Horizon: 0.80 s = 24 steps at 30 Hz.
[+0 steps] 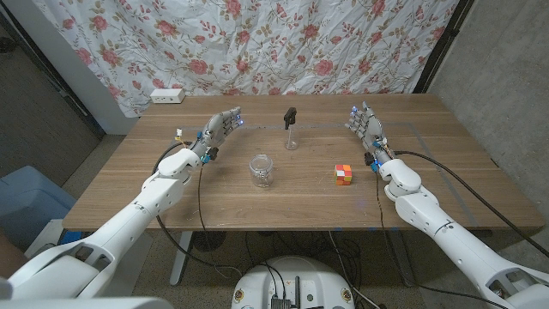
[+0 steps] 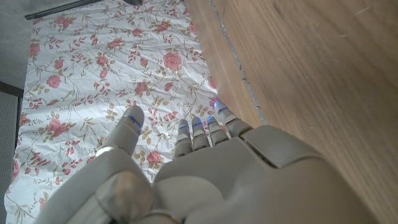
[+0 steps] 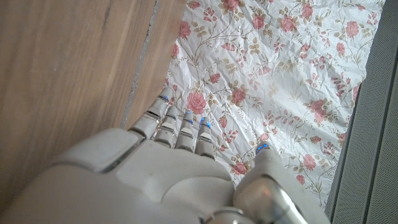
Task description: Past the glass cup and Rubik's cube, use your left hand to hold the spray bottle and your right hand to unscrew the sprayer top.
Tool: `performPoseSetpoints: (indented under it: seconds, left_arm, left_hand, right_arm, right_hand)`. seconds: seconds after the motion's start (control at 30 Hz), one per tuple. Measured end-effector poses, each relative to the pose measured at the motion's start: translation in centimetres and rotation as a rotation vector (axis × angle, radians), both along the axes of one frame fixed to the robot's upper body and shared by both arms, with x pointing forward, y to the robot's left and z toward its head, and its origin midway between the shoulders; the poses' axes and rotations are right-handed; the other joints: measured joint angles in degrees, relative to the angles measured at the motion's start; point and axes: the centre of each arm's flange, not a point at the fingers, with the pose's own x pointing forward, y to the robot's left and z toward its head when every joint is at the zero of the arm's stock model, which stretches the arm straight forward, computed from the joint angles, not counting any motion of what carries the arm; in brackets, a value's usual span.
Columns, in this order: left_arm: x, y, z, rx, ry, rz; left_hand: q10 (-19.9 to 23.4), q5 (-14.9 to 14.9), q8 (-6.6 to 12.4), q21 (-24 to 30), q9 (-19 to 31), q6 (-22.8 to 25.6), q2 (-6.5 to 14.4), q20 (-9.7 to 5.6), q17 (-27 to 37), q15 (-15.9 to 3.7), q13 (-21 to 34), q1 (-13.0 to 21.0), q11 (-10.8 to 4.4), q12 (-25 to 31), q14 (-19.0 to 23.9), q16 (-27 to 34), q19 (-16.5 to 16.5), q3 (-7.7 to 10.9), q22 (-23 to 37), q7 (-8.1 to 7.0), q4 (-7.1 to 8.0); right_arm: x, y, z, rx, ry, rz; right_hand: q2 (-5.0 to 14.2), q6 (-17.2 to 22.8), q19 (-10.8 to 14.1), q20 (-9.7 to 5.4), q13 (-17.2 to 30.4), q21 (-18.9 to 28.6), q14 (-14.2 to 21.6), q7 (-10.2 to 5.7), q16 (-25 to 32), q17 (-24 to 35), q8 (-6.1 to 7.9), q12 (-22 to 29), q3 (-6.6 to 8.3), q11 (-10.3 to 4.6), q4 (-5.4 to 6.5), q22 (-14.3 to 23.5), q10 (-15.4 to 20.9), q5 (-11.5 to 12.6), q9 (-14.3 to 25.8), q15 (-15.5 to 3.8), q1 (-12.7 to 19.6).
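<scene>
The spray bottle [image 1: 292,129] stands upright, long axis vertical, black sprayer top [image 1: 291,115] uppermost, toward twelve o'clock on the wooden table [image 1: 429,189], short of its far edge. Bare wood lies on both sides of it. The left hand [image 1: 219,130] at ten o'clock and the right hand [image 1: 366,129] at two o'clock hold nothing, fingers spread. Nearer, the glass cup [image 1: 260,170] and Rubik's cube [image 1: 343,173] stand apart. A white power strip [image 1: 167,95] lies at eleven o'clock.

table [image 1: 446,184]: matt grained wood | glass cup [image 1: 260,170]: clear, glossy | curtain [image 1: 257,43]: creased floral cloth
</scene>
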Motion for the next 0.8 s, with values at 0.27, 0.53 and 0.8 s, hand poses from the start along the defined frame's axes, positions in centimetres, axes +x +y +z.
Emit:
performPoseSetpoints:
  seconds: [0.27,0.53,0.8]
  left_arm:
    - [0.9,-0.4,0.6,0.057,0.004,-0.050]
    - [1.9,-0.8,1.1,0.118,-0.022,-0.091]
    - [2.6,-1.1,1.8,0.175,-0.035,-0.123]
  left_hand:
    - [-0.4,0.1,0.00,-1.6,0.0,-0.6,-1.8,0.00,0.0,-0.24,0.2,1.9,-1.02,0.0,-0.2,0.0,0.0,0.00,0.0,-1.06,0.00]
    - [-0.4,0.2,0.00,-2.8,0.0,-0.7,-3.0,-0.10,0.0,-0.09,0.2,3.6,-2.25,0.0,-0.5,0.0,-0.5,0.00,0.0,-2.14,0.00]
    - [-0.4,0.4,0.00,-3.9,0.0,-1.5,-4.0,-0.11,0.0,-0.09,0.2,5.1,-2.25,0.0,-0.5,0.0,-1.2,0.24,0.0,-2.62,-0.23]
  right_arm:
    - [-0.2,-0.4,0.1,-0.004,-0.004,-0.011]
    - [-0.3,-0.7,0.2,-0.002,-0.014,-0.015]
    - [-0.3,-1.0,0.1,0.001,-0.019,-0.019]
  right_hand:
    - [-0.08,0.0,0.3,0.32,-0.3,-0.4,0.0,0.01,0.0,-0.5,0.00,0.0,0.55,0.00,-0.55,0.0,0.0,0.0,0.0,0.00,0.8]
    - [-0.53,0.3,0.5,0.11,-0.6,-0.4,0.0,0.32,0.0,-1.1,0.00,0.0,0.75,0.00,-0.84,0.0,0.0,0.0,0.0,0.00,1.3]
    - [-0.53,0.3,0.5,0.11,-0.8,-0.9,0.0,0.32,0.0,-1.3,0.00,0.0,0.94,0.32,-1.27,0.0,0.3,0.0,0.0,0.00,1.3]
